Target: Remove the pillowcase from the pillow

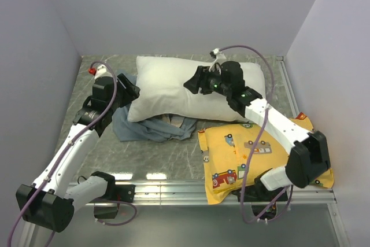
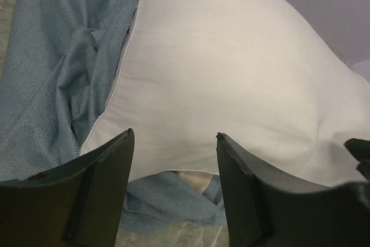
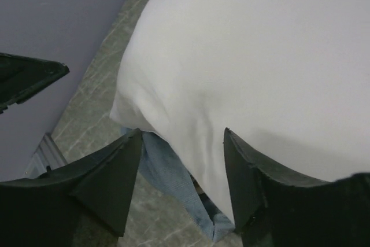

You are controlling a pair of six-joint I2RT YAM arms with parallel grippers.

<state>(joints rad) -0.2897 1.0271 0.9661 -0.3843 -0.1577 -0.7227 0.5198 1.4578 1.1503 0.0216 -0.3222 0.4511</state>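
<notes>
- At the far centre of the bench [image 1: 173, 157], the pillow [image 1: 167, 85] lay bare, white and plump, long side running left to right.
- Pillowcase [image 1: 141, 128] was off the pillow, crumpled in a blue-grey heap on the bench. It lay along the pillow's left end and near edge, with part of it tucked under the pillow's near-left corner.
- Left wrist view: folds of the pillowcase [image 2: 52, 73] sat to the left of the pillow's seam, and a further fold showed below the pillow's edge.
- Left end effector [image 1: 126, 89] was at the pillow's left end, above the heaped cloth. Its jaws stood apart with nothing between them; the fingers [image 2: 110, 166] framed the pillow beyond without gripping it.
- Right end effector [image 1: 193, 82] was over the middle of the pillow, pointing left. Its jaws were also apart and empty.
- Right wrist view: the pillow's rounded corner filled the frame, and a strip of the blue cloth [image 3: 167, 172] showed beneath it, between the fingers [image 3: 115, 177].
- Whether either end effector touched the pillow's surface could not be told.
- Yellow pillow [image 1: 231, 154] with a cartoon-vehicle print lay at the near right of the bench, partly under the right arm and just beside the white pillow's near-right corner.
- Bench surface was grey and marbled, with pale walls on three sides.
</notes>
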